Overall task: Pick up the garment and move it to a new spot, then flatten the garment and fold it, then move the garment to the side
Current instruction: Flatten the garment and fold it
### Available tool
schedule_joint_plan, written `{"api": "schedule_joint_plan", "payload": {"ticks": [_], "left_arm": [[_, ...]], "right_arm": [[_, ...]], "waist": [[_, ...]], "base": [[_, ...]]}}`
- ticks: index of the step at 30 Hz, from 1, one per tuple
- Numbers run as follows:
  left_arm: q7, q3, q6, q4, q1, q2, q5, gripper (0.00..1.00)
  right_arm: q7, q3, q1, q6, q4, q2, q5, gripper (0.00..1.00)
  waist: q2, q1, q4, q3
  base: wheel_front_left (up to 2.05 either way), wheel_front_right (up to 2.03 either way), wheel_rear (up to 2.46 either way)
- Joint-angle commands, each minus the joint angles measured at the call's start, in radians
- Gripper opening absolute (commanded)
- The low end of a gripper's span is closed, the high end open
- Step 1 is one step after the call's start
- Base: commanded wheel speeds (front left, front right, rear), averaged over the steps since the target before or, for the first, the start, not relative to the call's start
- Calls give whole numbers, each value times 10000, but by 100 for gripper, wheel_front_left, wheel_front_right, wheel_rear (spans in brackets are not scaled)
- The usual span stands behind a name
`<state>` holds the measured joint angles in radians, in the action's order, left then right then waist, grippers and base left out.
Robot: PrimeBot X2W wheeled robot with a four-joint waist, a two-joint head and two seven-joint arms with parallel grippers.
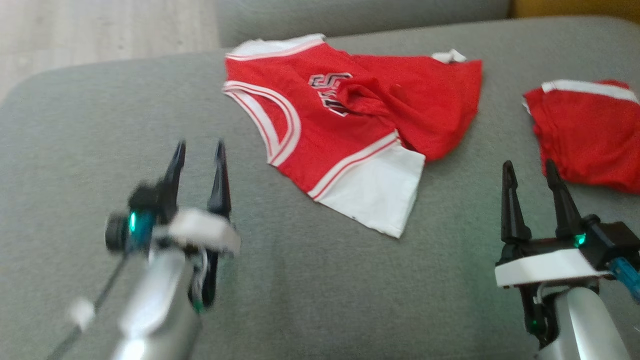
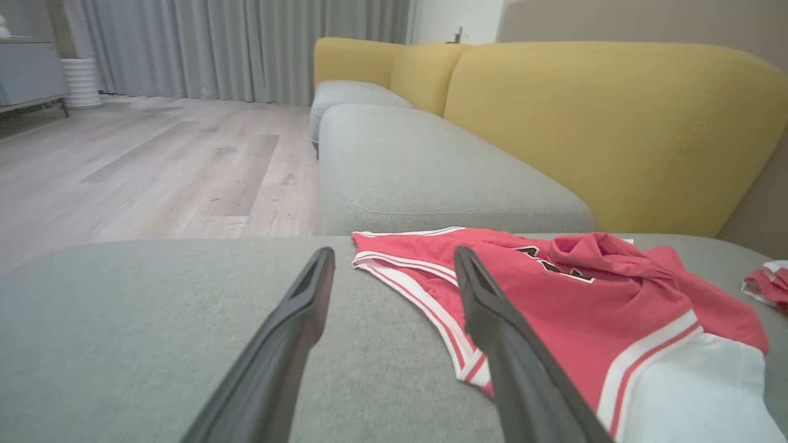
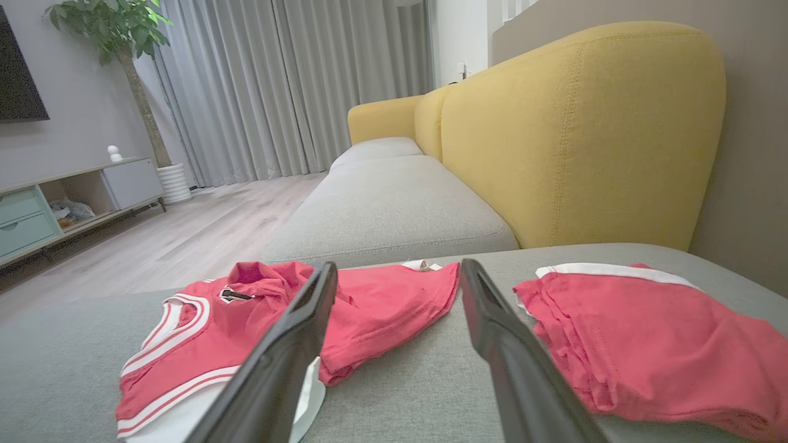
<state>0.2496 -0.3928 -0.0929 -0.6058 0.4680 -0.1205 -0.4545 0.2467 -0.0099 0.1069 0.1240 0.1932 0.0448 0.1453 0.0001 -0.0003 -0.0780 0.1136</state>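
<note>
On the grey fabric sofa cushion [image 1: 75, 150], the red sleeveless jersey with white trim [image 1: 320, 130] lies centre-far, partly bunched, its long axis slanting from the far-left neckline to the near white hem panel. Near-left of it the left claw [image 1: 200, 147] hovers with fingers apart, empty, pointing away from the robot. Near-right, the right claw [image 1: 529, 167] is likewise spread and empty, aimed at the gap between the jersey and a second red folded garment [image 1: 585, 135].
</note>
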Motion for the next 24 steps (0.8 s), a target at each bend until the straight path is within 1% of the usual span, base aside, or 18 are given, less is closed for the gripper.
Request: {"api": "schedule_joint_plan", "payload": {"ticks": [1,3,5,9,13,20,21,24], "left_arm": [[119,457,-120,692,-167,-120,121,100],[119,471,-220,1488,-1003,-27,370,100],[120,455,-220,1955,-1632,91,418,100],[120,282,-95,2245,-2017,174,502,100],[-178,150,-17,2076,-1833,250,383,100],[-1389,-228,242,1224,-1108,499,-124,100],[-1389,-228,242,1224,-1108,499,-124,100],[-1866,-280,291,746,-746,585,-482,100]], "right_arm": [[31,144,111,67,-287,55,-54,100],[35,70,30,67,-244,55,-42,100],[40,42,-50,67,-182,55,-7,100],[51,93,-72,67,-113,55,38,100],[59,250,57,67,-105,55,38,100],[89,402,202,67,-151,55,148,100],[89,402,202,67,-151,55,148,100],[105,444,269,67,-139,55,198,100]], "waist": [[-1,3,325,-275],[-1,3,453,-352],[-1,3,526,-419],[-1,3,510,-415],[-1,3,225,-248],[-1,3,-520,267],[-1,3,-520,267],[-1,3,-840,482]], "base": [[0,0,0],[0,0,0],[0,0,0],[0,0,0],[0,0,0],[0,0,0],[0,0,0],[0,0,0]]}}
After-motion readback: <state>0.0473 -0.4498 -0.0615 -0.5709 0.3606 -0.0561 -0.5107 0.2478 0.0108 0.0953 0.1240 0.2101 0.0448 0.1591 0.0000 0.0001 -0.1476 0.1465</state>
